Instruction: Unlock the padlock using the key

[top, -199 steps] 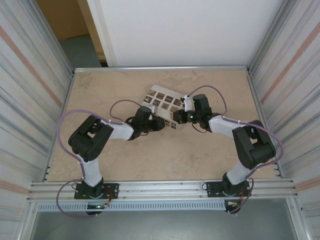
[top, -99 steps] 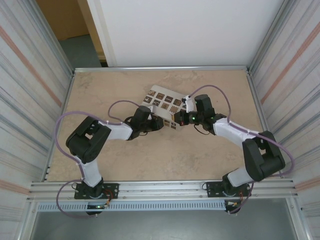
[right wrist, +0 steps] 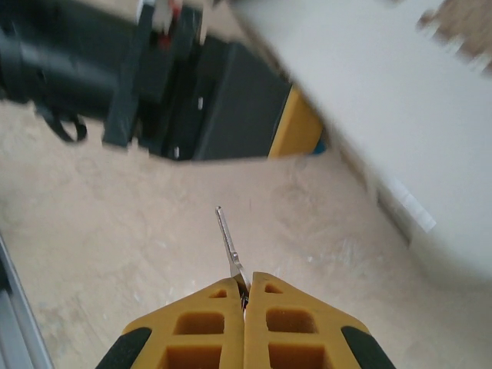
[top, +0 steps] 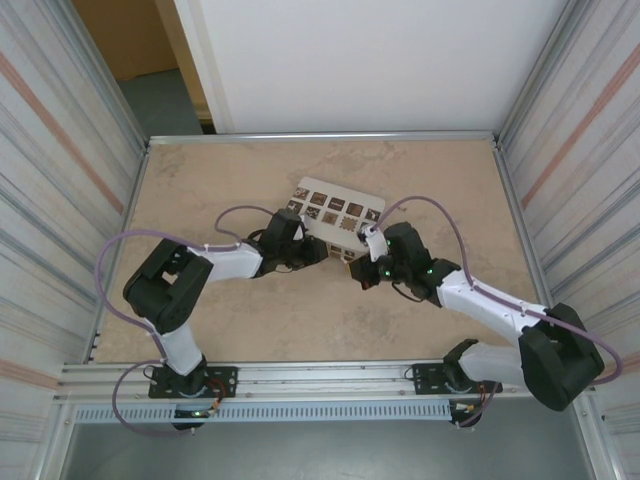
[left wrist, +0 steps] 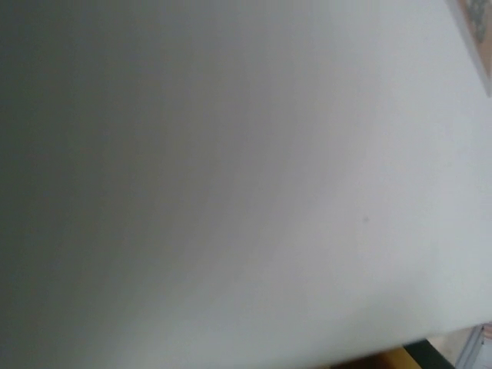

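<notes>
We are holding our left gripper against the near left edge of the white box. Our right gripper is hanging just beside the box's near right corner, over the desk.

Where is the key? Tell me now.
Right wrist view: the thin silvery metal key juts from the shut right hand over the beige tabletop, its tip short of the left hand and the white patterned box.

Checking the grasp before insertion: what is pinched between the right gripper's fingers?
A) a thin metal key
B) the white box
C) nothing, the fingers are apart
A: the right gripper is shut on the key, whose thin silvery blade sticks out ahead.
</notes>
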Action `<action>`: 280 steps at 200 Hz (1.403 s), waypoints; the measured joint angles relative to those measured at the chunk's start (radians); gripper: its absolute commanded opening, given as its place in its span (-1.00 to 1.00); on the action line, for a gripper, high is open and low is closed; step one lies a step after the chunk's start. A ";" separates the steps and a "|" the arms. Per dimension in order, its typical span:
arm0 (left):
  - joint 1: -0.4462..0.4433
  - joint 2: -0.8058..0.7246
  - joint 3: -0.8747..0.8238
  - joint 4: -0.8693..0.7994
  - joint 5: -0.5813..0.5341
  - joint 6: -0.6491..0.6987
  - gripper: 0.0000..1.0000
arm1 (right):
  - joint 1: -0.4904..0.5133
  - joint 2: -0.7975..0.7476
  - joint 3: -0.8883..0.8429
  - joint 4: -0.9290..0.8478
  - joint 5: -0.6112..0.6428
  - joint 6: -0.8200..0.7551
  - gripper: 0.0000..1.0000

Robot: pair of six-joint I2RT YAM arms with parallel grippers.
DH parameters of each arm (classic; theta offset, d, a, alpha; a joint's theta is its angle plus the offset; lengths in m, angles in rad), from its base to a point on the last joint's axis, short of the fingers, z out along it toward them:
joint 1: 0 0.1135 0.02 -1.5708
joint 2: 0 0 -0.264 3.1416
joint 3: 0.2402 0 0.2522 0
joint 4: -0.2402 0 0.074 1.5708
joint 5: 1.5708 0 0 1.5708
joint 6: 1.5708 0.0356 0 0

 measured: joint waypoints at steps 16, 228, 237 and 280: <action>0.000 -0.015 0.017 -0.028 0.013 -0.015 -0.63 | 0.047 -0.022 -0.039 -0.001 0.058 -0.011 -1.00; -0.026 -0.109 0.057 -0.163 0.063 -0.126 -0.65 | 0.232 0.203 -0.181 0.478 0.472 -0.081 -1.00; -0.026 -0.109 0.057 -0.163 0.063 -0.126 -0.65 | 0.226 0.212 -0.181 0.496 0.470 -0.080 -1.00; -0.026 -0.110 0.057 -0.163 0.063 -0.127 -0.65 | 0.193 0.239 -0.181 0.570 0.452 -0.072 -1.00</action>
